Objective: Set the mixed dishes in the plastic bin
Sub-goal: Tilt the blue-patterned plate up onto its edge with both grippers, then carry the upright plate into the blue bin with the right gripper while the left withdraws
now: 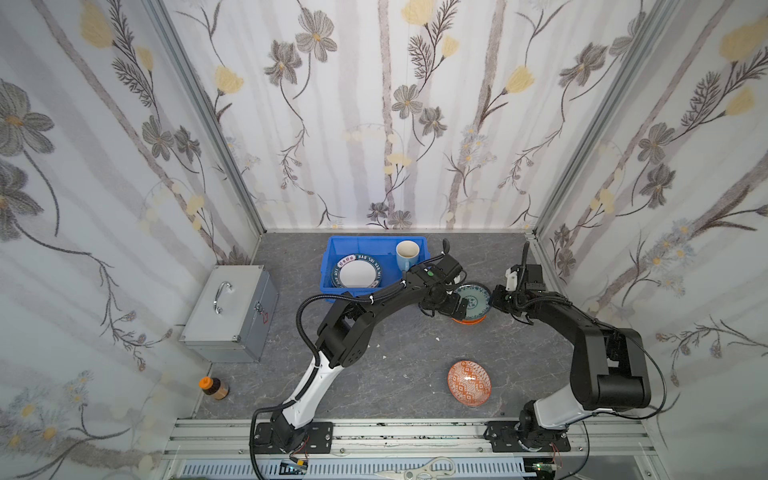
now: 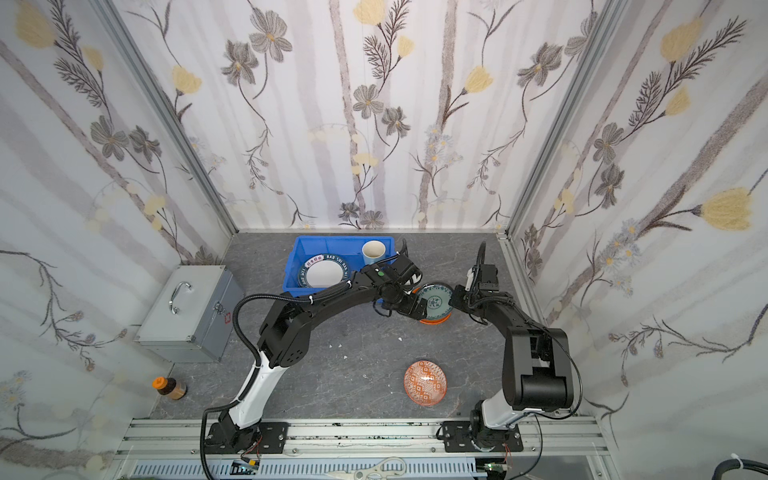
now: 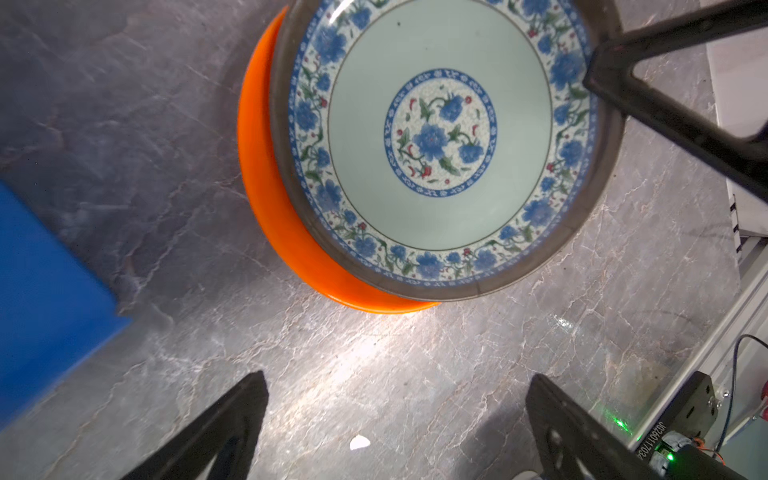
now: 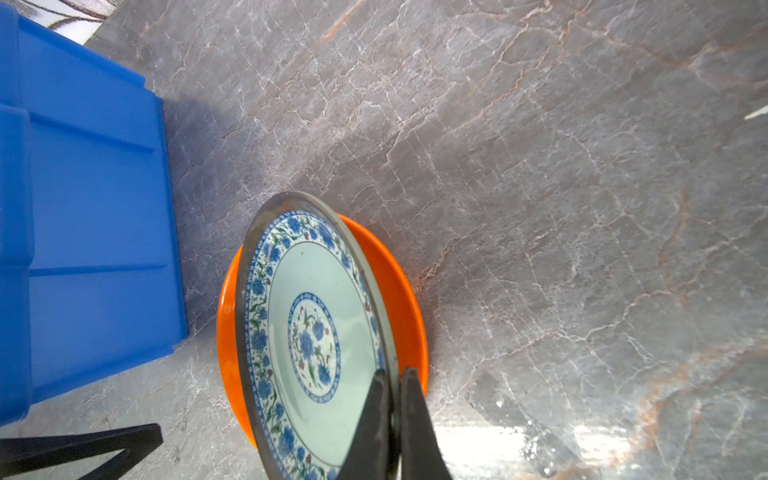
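Tabletop (image 1: 395,345) of grey marble is carrying everything I am looking at. On the left side a metal case (image 1: 230,316) is sitting shut with its handle on top. At the back the blue bin (image 1: 368,241) is standing, and a white plate with a lettered rim (image 1: 358,272) is lying flat inside it.

Just to the right of the bin, on the tabletop, an orange plate (image 1: 469,320) is lying flat. A teal patterned plate (image 1: 473,301) is leaning tilted over it, outside the bin. The right claw (image 4: 395,372) is pinching this plate's rim on the raised side, its fingers closed tight on the edge. The left claw (image 3: 397,376) is hovering close to the plate's opposite side, spread wide and holding nothing.

Nearer the front an orange patterned bowl (image 1: 469,383) is resting alone, well apart from the bin. A light-blue mug (image 1: 406,255) is standing upright in the bin's back right corner. Far left at the front, a small orange-capped bottle (image 1: 213,387) is standing.
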Controlling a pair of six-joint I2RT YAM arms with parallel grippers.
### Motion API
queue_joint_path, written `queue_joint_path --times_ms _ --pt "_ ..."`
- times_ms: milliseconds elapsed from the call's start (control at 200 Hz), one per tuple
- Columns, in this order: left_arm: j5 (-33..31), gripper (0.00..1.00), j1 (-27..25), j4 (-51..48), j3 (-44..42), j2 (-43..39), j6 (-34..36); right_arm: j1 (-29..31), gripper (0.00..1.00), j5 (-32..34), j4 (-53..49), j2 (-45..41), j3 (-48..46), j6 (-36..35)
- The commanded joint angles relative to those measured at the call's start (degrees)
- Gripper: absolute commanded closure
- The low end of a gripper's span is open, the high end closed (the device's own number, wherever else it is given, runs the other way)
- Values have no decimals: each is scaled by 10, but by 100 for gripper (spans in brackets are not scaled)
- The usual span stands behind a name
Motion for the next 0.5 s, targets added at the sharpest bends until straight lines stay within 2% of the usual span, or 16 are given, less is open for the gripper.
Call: queue_joint_path --times_ms 0,495 --pt "-19 0 0 9 -17 -29 6 0 100 -12 7 -14 6 -1" --pt "-118 0 4 27 -178 -245 5 -1 100 -25 -39 -127 33 2"
